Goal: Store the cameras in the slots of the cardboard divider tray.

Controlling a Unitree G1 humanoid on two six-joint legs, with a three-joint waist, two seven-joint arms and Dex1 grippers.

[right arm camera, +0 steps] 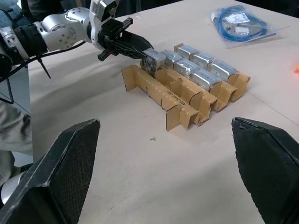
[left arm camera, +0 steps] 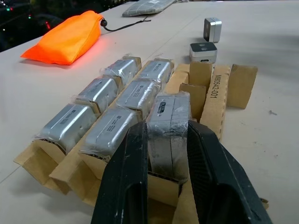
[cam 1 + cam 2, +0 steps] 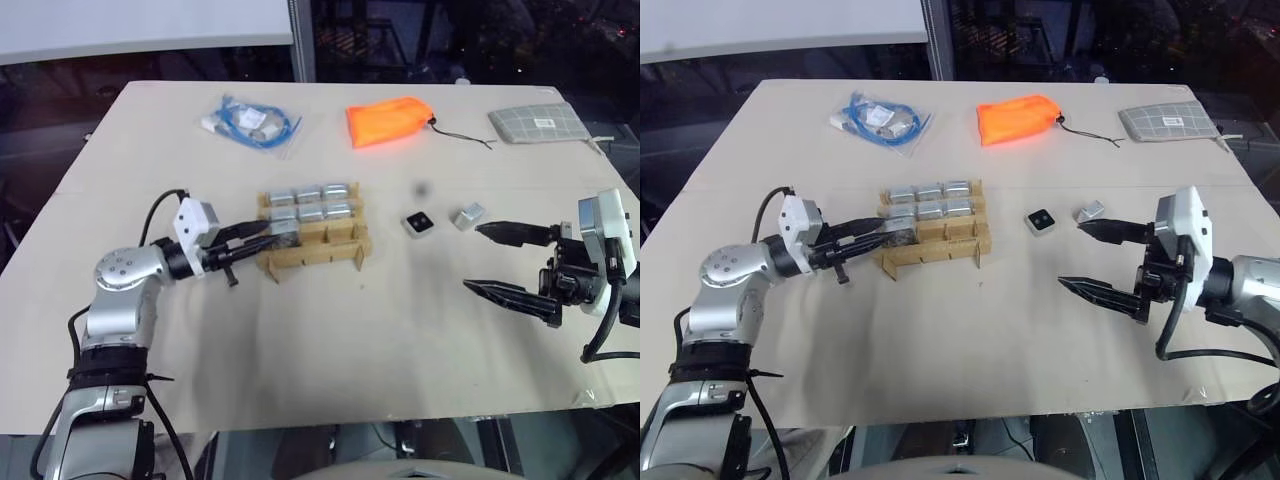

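The left gripper (image 2: 164, 154) is clamped on 1 of the cameras (image 2: 168, 126), a film-wrapped silver block, and holds it at the near-left corner slot of the cardboard divider tray (image 3: 318, 246), its lower end already between the cardboard walls. 6 cameras (image 3: 312, 201) fill the 2 far rows, 3 to a row. The held 1 goes into the third row, whose other 2 slots look empty.

To seat it well, I would keep the block upright and square to the strips, so its edges do not catch on the notched cardboard. The tray is light and loose on the counter (image 3: 330, 350), so a sideways push could slide it or fold a strip. Lower straight down, and open the fingers (image 2: 126, 186) only once the block rests on the slot floor. The film wrap may cling to the pads, so draw back slowly along the gripper's own line.

The right gripper (image 3: 495, 258) hangs wide open and empty above the counter, near 2 loose cameras: 1 showing its black lens face (image 3: 419, 223), and a silver 1 (image 3: 467, 215) just beside it.
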